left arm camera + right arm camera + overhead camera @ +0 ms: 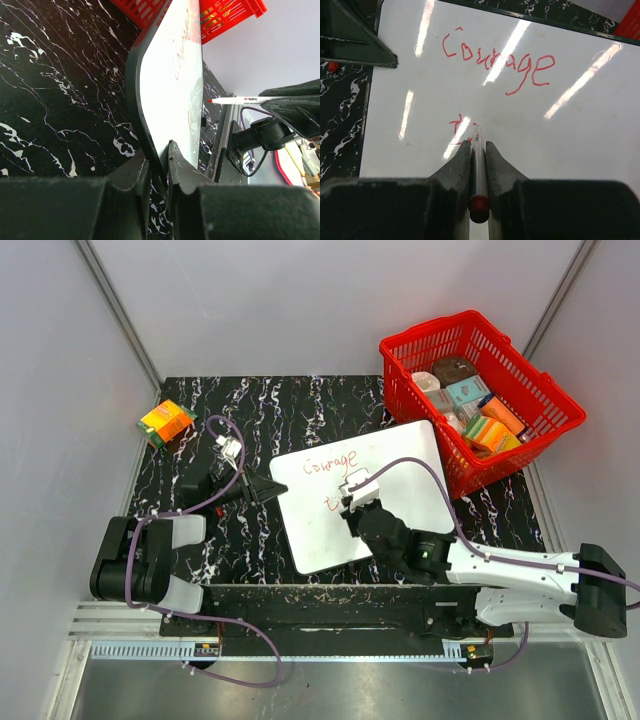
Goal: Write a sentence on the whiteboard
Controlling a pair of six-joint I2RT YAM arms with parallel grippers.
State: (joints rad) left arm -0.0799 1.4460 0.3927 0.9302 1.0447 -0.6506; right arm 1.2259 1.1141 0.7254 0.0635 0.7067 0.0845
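A black marbled table [250, 410] stands between pale walls [300, 300]. The whiteboard [400, 455] lies at its middle, between the two grippers. The left arm lies low along the table, and its gripper [275, 489] is pinched nearly closed on the board's left edge. The right arm reaches in from the near right, its gripper [478, 145] clamped on a marker [479, 170] with the tip just off the board, ahead of the fingers. The sentence [495, 60] so far reads "Courage" beyond that tip, and a second line starts at it. A basket [400, 390] sits beyond the right gripper, just beside the board.
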